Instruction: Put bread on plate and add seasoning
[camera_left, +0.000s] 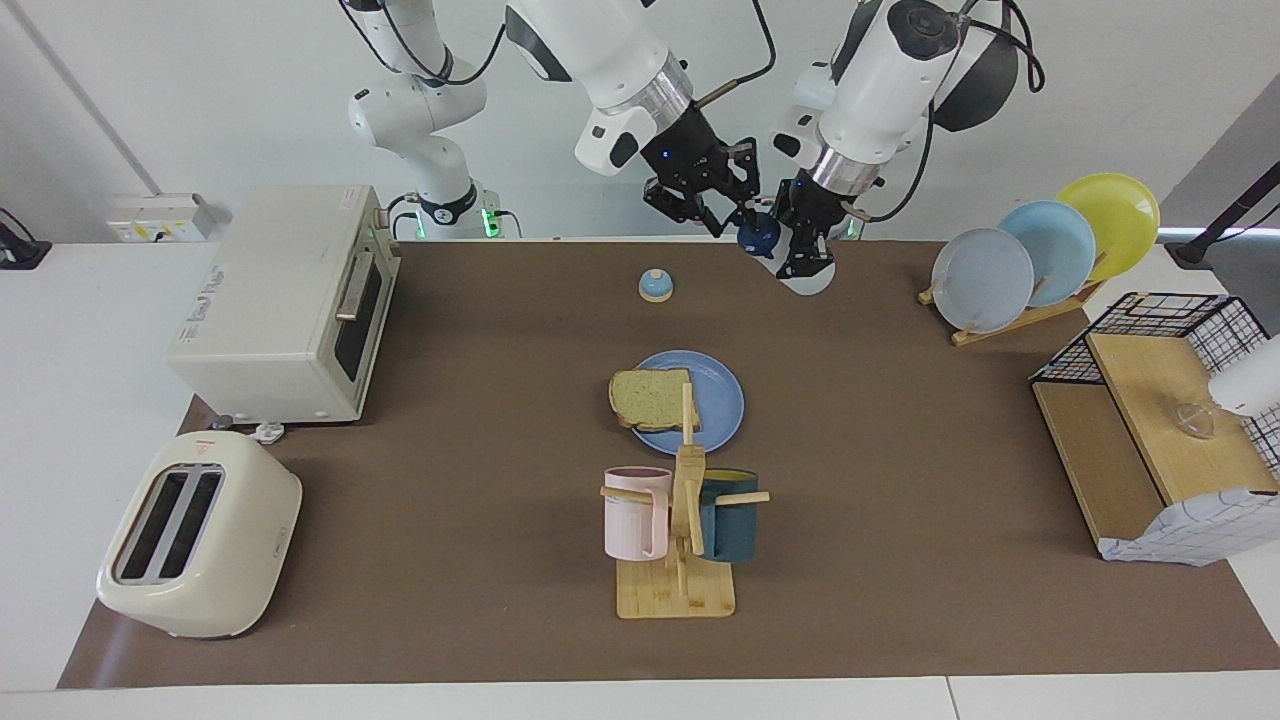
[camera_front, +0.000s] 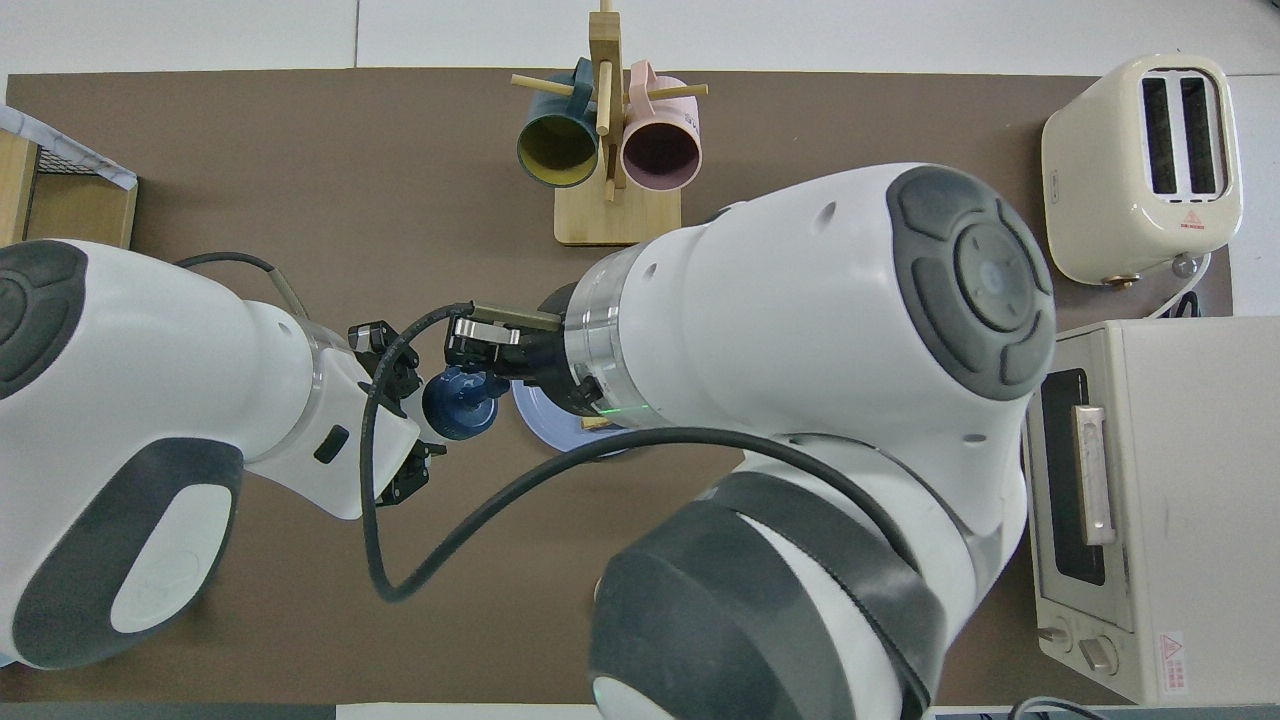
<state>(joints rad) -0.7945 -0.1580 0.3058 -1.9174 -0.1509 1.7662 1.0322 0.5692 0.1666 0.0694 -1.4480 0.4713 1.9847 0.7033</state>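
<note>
Bread (camera_left: 652, 398) lies on plate (camera_left: 705, 400); my left gripper (camera_left: 803, 255) grips the bottle (camera_left: 808, 276) in the air near the robots' table edge, right gripper (camera_left: 722, 205) closing on its cap (camera_left: 758, 236), fingers' state unclear; next, uncap and carry over bread.

Speckled bread (camera_left: 652, 398) slice lies flat on the round blue plate (camera_left: 715, 395) — overhanging its rim; the navy-capped seasoning (camera_left: 762, 237) bottle hangs aloft, seemingly tilted.

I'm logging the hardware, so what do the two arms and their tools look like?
Both arms are glossy white with dark grey joint caps and silver wrist rings. The left tool and right tool are black. Black cables loop along each arm; a green light glows at the right wrist.
</note>
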